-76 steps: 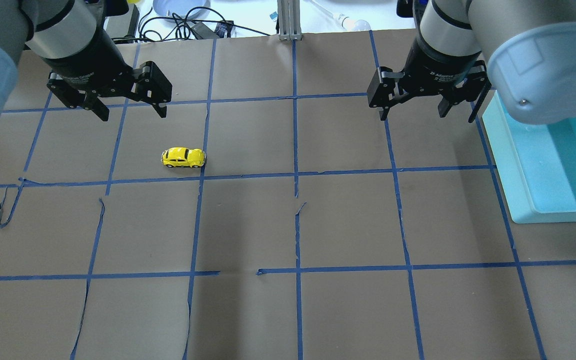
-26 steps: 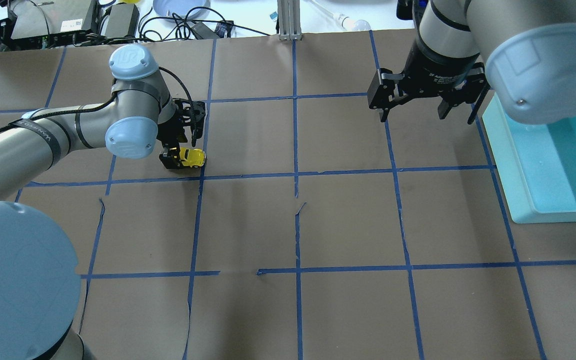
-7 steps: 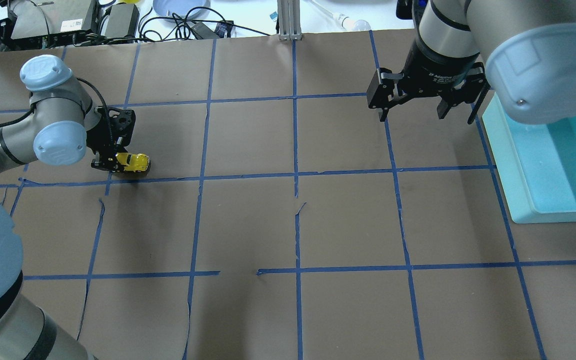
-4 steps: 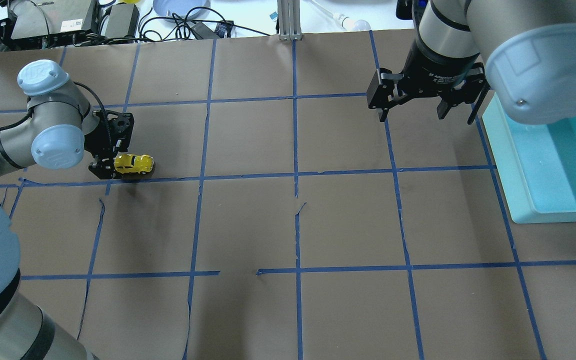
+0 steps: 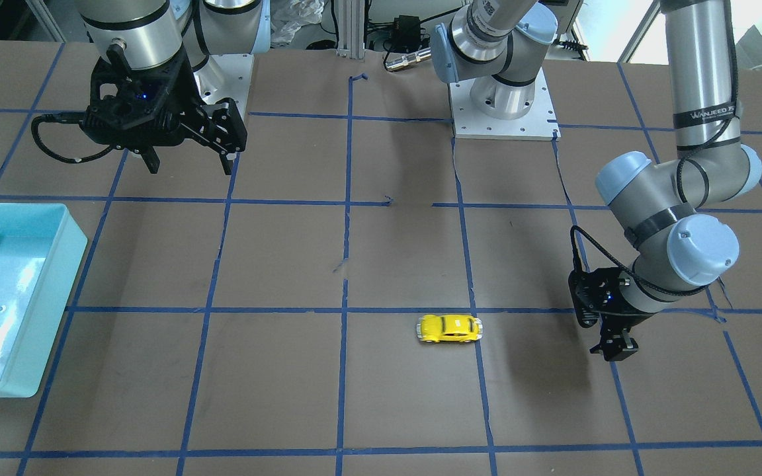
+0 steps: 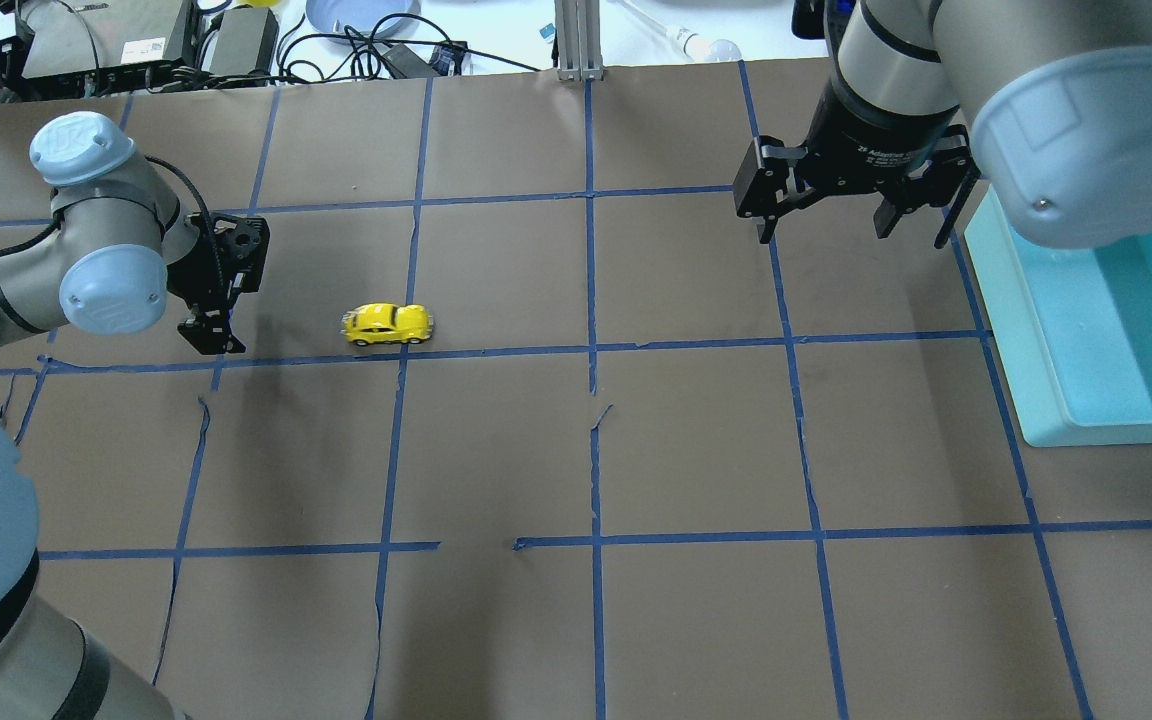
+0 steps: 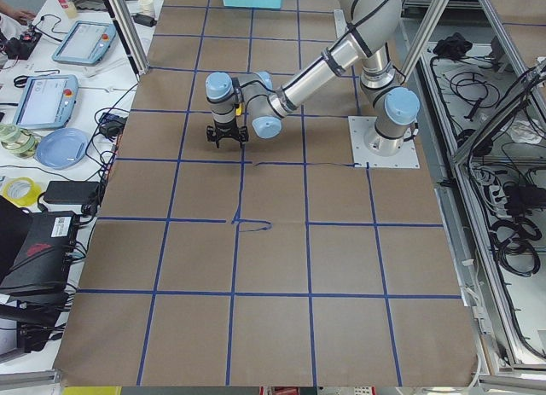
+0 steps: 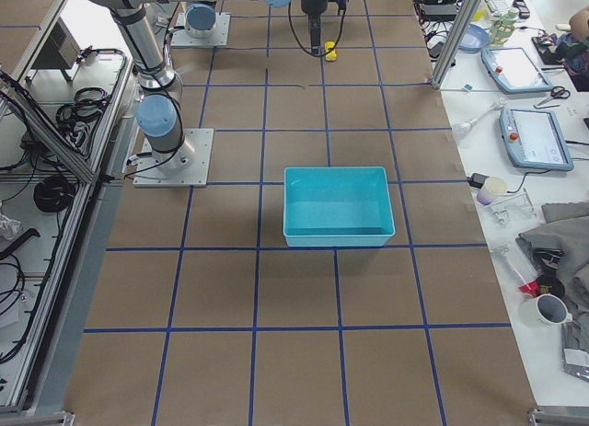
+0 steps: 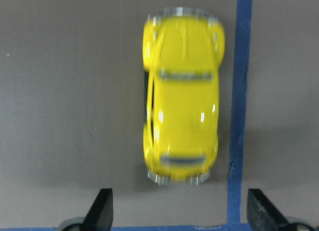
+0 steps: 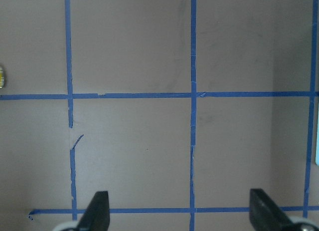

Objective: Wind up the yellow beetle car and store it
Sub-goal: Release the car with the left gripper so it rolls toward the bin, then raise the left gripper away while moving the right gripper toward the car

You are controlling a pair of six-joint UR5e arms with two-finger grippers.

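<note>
Resting on its wheels, the car [image 6: 388,324] sits on the brown-papered table [image 6: 696,450], in the robot's left half. One long side runs just beside a line of blue tape [image 6: 496,351]. One end of the car lies over a crossing tape line. The left wrist view shows the car [image 9: 182,99] from above: roof up, blurred, with the tape just beside its flank.

Left gripper [image 6: 211,338]: low over the table, fingers pointing down, jaws spread apart with nothing between them. The car lies clear of the fingers [image 9: 102,208], ahead of them and not touching. The front-facing view confirms a gap of bare table between the left gripper [image 5: 612,347] and the car [image 5: 451,328].

Right gripper [image 6: 851,228]: raised over the table's far right part, jaws spread wide, holding nothing. Its wrist view shows only paper and tape between the fingers [image 10: 97,211].

Bin [image 6: 1036,330]: light blue, at the table's right end, close to the right gripper and well apart from the car. What shows of its inside holds no objects.
</note>
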